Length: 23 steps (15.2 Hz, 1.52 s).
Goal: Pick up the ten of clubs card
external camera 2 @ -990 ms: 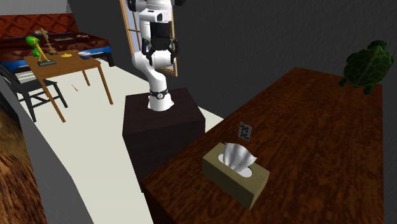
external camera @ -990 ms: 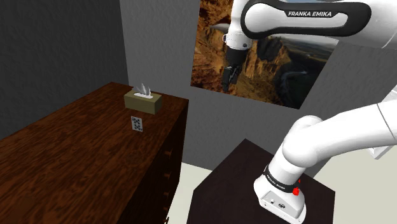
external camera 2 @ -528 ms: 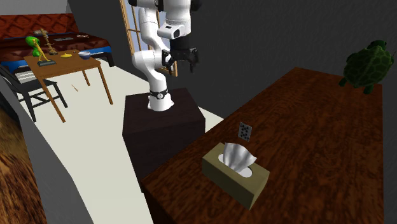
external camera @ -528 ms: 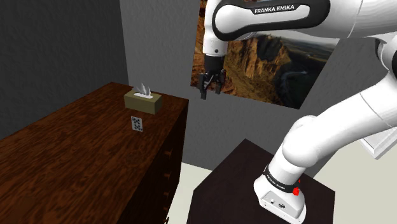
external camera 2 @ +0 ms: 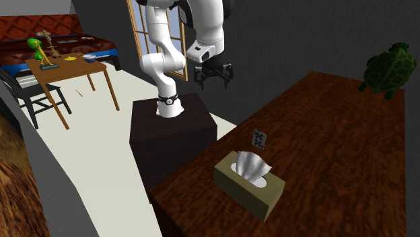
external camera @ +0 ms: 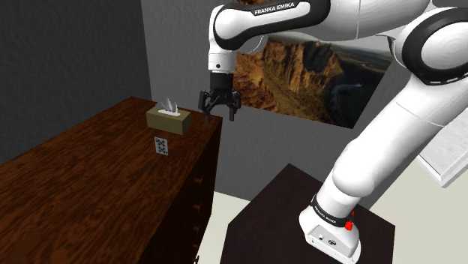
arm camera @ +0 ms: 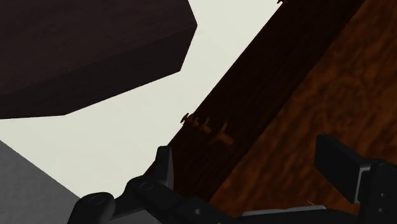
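1. Gripper (external camera: 218, 107) has its fingers spread and empty. It hovers over the dresser (external camera: 75, 172) edge, to the right of the tissue box (external camera: 167, 118) in the shoulder view.
2. Ten of clubs card (external camera: 160, 145) sits on the dresser top just near-side of that box, well apart from the gripper.
3. Suggest moving left and down, centring over the card and keeping clear of the box.
4. Dark glossy wood top, grey walls, canyon picture (external camera: 315, 67), pale floor.

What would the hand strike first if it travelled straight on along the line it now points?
Probably the dresser top, near its front edge; the hand points down over that edge, though depth is unclear.
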{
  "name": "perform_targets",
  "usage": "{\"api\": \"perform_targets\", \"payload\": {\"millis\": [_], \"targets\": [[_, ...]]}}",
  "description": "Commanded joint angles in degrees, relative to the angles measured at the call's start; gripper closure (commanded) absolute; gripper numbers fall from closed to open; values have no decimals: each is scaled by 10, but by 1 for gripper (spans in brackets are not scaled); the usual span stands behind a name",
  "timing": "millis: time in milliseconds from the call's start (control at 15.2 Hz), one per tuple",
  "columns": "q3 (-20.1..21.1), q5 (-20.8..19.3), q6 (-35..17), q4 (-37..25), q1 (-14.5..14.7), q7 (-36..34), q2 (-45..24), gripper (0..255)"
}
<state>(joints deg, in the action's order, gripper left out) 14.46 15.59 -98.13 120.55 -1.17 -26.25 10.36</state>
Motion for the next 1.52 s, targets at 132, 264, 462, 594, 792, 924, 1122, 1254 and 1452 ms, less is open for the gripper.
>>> {"api": "perform_targets", "payload": {"millis": [132,264,462,594,792,924,1122,1254,1452], "targets": [[11,35,-17,-60,3,-79,-90,0],[14,51,-25,-94,6,-115,-136,0],[15,75,-35,-148,11,-166,-204,0],[15,90,-42,-186,15,-198,-250,0],[14,114,-51,-246,20,-245,-318,0],[13,129,-56,-289,24,-275,-364,0],[11,149,-62,-345,28,-311,-421,0],[10,149,-72,-339,29,-305,-427,0],[10,149,-87,-331,30,-297,-437,0]]}}
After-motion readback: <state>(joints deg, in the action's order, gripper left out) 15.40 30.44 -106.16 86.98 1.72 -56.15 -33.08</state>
